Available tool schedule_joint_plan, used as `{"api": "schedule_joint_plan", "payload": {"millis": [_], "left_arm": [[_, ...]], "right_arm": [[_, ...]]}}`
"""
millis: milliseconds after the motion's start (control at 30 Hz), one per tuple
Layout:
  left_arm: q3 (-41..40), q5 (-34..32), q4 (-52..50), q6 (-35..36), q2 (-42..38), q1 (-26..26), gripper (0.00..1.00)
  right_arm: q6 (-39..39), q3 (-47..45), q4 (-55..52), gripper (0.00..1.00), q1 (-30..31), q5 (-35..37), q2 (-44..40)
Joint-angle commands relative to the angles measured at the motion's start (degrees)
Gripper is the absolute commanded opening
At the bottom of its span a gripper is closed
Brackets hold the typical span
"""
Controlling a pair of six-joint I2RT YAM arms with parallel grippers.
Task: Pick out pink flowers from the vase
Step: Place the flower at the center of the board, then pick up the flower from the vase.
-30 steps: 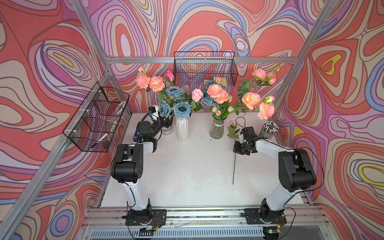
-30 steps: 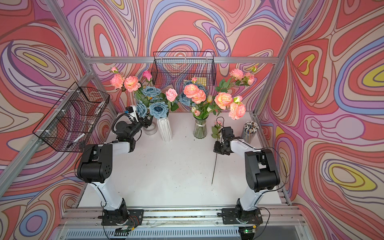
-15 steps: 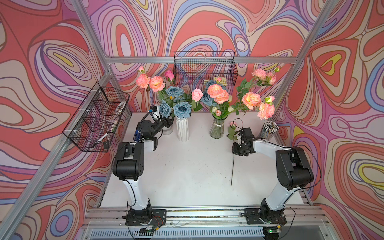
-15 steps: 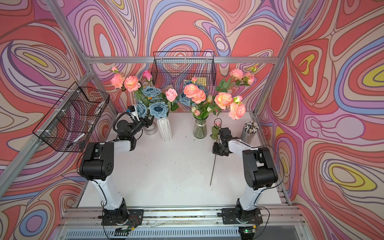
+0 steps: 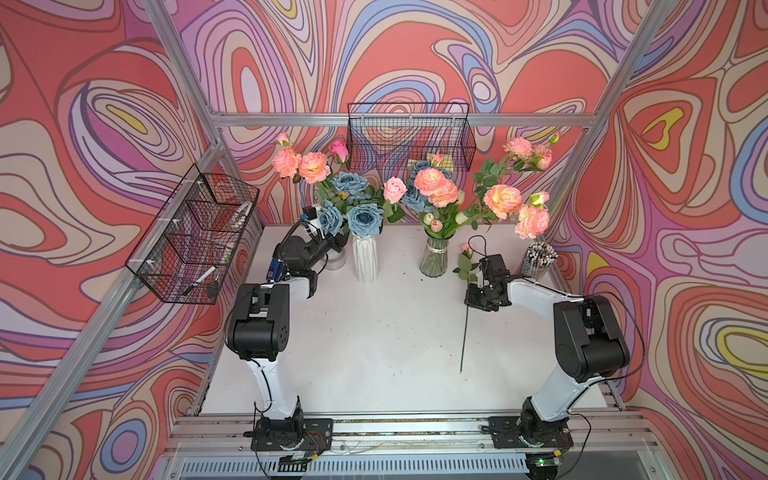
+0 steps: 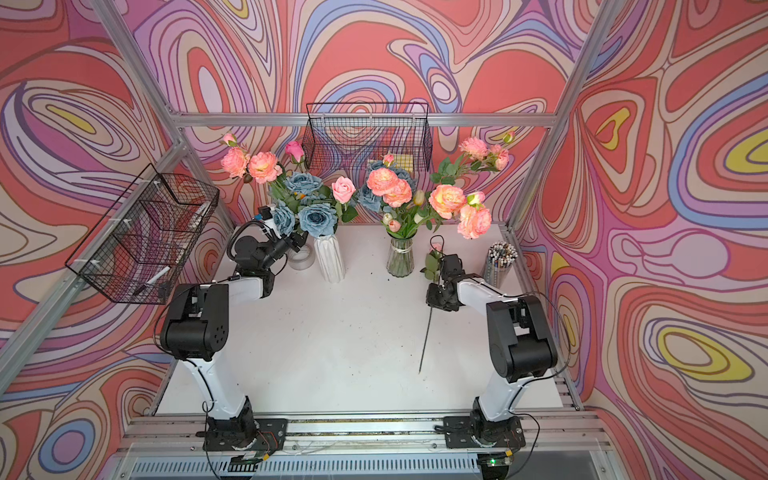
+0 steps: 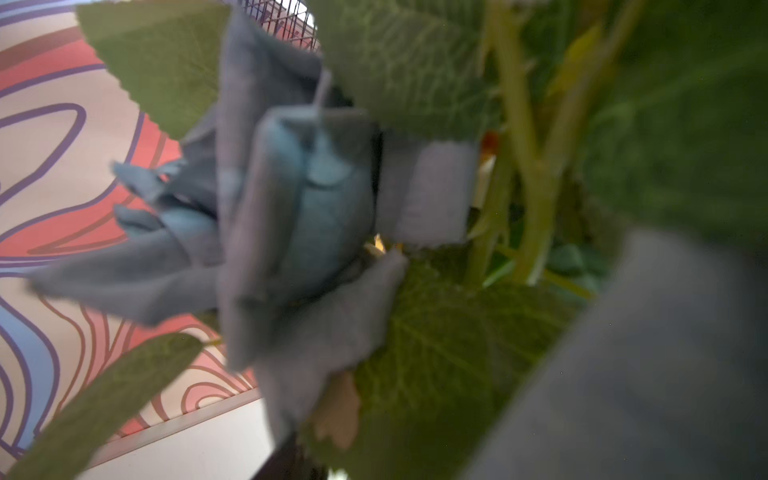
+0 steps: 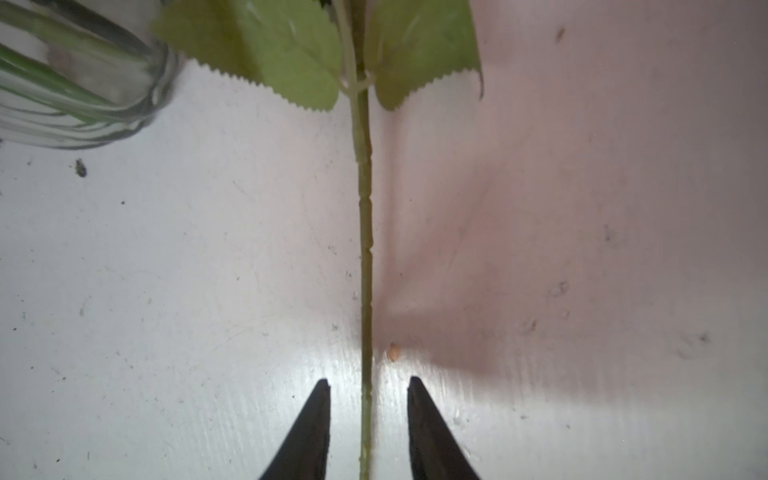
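Pink flowers (image 5: 434, 185) (image 6: 388, 187) stand in a clear glass vase (image 5: 433, 262) at the back; more pink blooms (image 5: 313, 166) rise over the blue roses (image 5: 365, 216) on the left. One pink bud (image 5: 467, 249) on a long stem (image 5: 465, 332) (image 8: 365, 228) lies flat on the table. My right gripper (image 5: 478, 297) (image 8: 368, 384) is open, its black fingertips (image 8: 320, 399) either side of that stem without touching it. My left gripper (image 5: 338, 242) (image 6: 300, 240) is pushed in among the left bunch's leaves and stems (image 7: 519, 166); a blue rose (image 7: 299, 208) hides its jaws.
A white ribbed vase (image 5: 365, 259) and a small clear jar (image 5: 337, 262) stand at the back left. A cup of pens (image 5: 536, 259) sits at the back right. Wire baskets hang on the left frame (image 5: 195, 245) and the back rail (image 5: 409, 135).
My right gripper has opened off the stem, and the stem now rests on the table. My left gripper has pushed a little further into the left bunch.
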Motion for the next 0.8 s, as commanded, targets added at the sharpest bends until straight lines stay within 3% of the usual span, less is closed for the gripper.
{"api": "schedule_joint_plan", "payload": {"millis": [0, 333, 767], "left_arm": [[0.37, 0.35, 4.04, -0.68, 0.11, -0.28, 0.34], [-0.64, -1.08, 4.02, -0.83, -2.17, -0.28, 0.15], [-0.69, -1.28, 3.93, -2.17, -7.90, -0.30, 0.04]], "right_arm": [[0.64, -0.65, 0.29, 0.34, 0.27, 1.04, -2.34], [0.18, -0.45, 0.03, 0.35, 0.26, 1.14, -4.54], [-0.26, -1.89, 1.59, 0.37, 0.27, 0.51, -6.74]]}}
